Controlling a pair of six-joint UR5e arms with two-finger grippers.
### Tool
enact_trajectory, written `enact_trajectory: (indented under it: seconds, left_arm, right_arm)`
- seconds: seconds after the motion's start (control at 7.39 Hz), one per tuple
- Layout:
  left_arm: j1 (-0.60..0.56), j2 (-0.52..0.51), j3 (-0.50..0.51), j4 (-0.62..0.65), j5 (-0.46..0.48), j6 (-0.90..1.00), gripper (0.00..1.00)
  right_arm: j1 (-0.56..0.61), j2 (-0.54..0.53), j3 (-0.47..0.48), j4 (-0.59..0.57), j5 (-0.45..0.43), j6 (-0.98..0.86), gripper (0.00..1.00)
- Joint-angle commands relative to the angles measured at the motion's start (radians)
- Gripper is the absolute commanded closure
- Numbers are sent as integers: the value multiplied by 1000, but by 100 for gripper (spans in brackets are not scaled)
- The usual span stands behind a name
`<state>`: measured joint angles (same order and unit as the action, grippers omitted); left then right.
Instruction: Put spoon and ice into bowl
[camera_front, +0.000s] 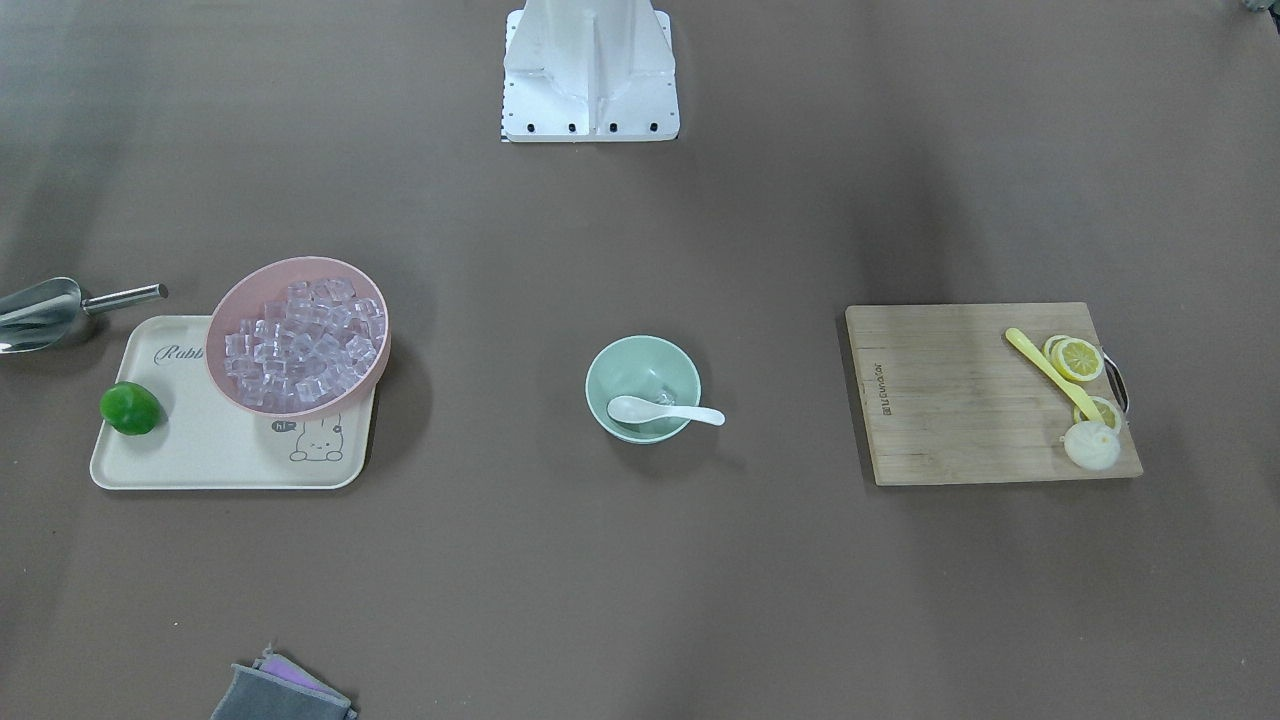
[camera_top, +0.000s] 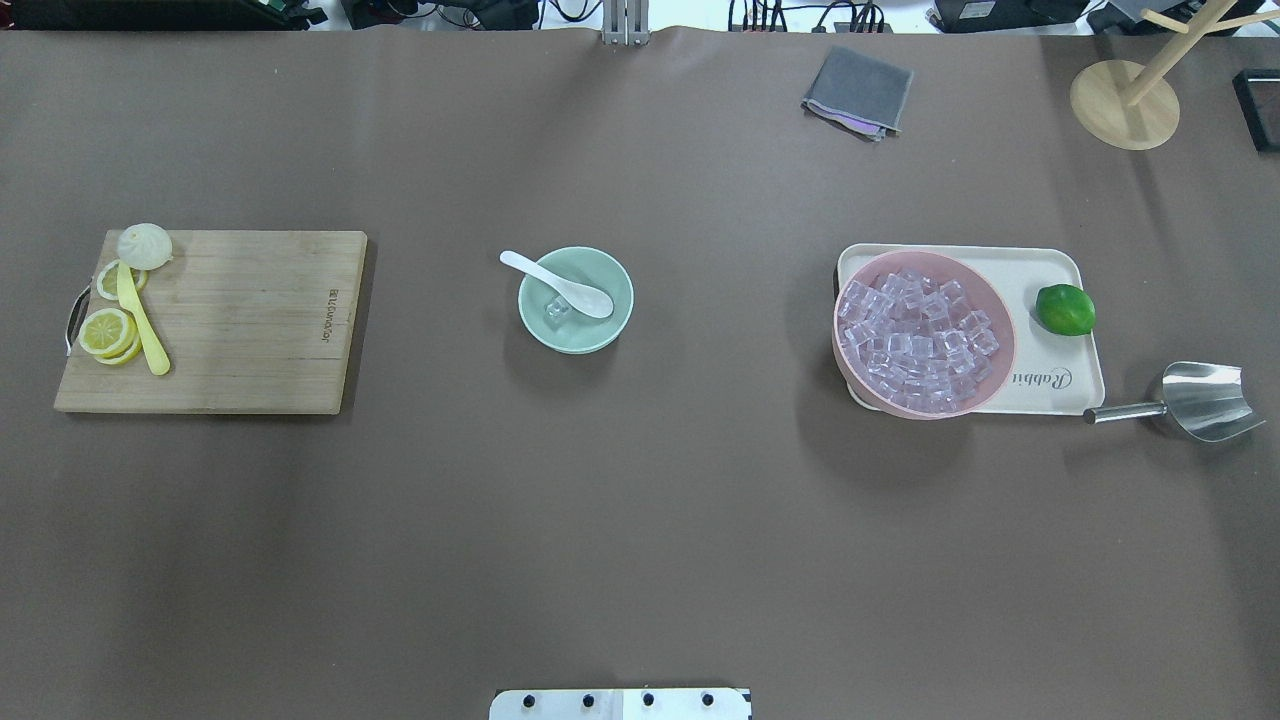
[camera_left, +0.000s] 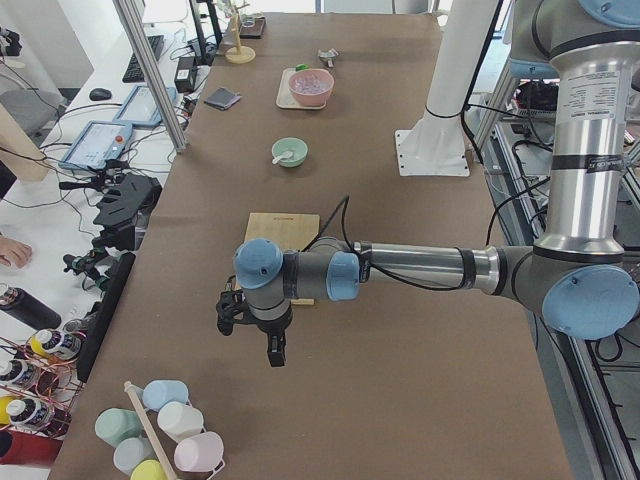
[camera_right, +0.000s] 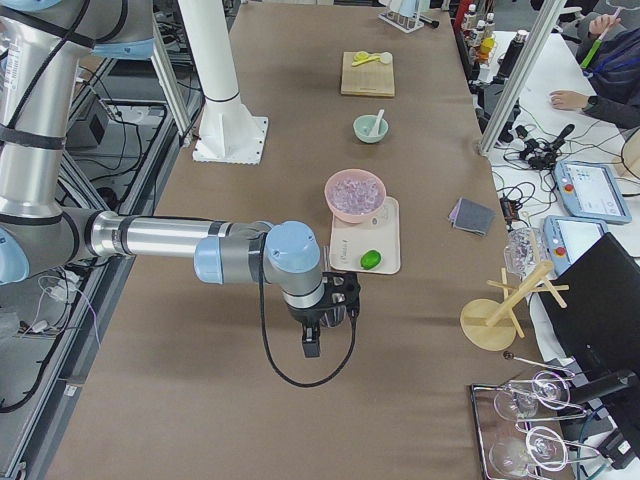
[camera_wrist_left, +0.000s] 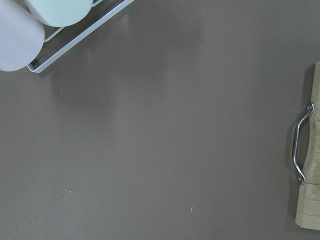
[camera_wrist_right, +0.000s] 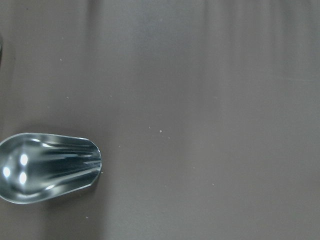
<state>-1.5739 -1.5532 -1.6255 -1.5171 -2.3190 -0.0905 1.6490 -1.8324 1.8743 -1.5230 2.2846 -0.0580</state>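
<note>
- Exterior left view shows the left gripper (camera_left: 272, 352) hanging over bare table, fingers pointing down; from this view I cannot tell if they are spread or pressed together.
- Exterior right view shows the right gripper (camera_right: 312, 346) also over bare table, fingers down. Their state cannot be told here either.
- Neither gripper appears in the overhead view or in the front-facing view.
- Under the left wrist camera are the brown table surface, the metal handle (camera_wrist_left: 300, 150) of the board at the right edge, and pale cups (camera_wrist_left: 20, 40) in a wire rack at the top left corner.
- Under the right wrist camera lies the shiny metal scoop (camera_wrist_right: 47, 167), on the table at the left edge.
- The small round mint-green bowl (camera_top: 592, 336) stands near the middle of the brown table (camera_top: 640, 520), well apart from both grippers.
- The small glossy white soup spoon (camera_top: 560, 283) lies in the mint-green bowl, its scoop inside and its handle over the rim.
- One clear ice cube (camera_top: 556, 311) lies on the bottom of this bowl, just beside the scoop of the spoon.
- Many more clear ice cubes (camera_top: 915, 330) fill the larger pink bowl (camera_top: 905, 408), which sits on the cream rectangular tray (camera_top: 1060, 385).
- A green lime (camera_top: 1065, 309) is on the same tray, beside the pink bowl.
- The wooden cutting board (camera_top: 250, 320) carries lemon slices (camera_top: 105, 332), a long thin yellow utensil (camera_top: 140, 325) and a white bun (camera_top: 145, 245).
</note>
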Motion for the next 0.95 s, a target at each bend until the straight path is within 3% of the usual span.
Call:
enact_trajectory:
  seconds: [0.0,0.27,0.54,0.81]
  left_arm:
    - [-2,1,1,0,0,0,1]
    - [0,1,-1,0,0,0,1]
    - [0,-1,-17,-18,-13,-3,1]
    - [0,1,-52,-25,-2,2,1]
  right_arm:
    - [-67,79,-3,-90,39,62,0]
    - [-83,7,-47,-82,88,60,0]
    - [-92,-4,-66,-27,32,50,0]
    - [-90,2,-66,-25,33,50,0]
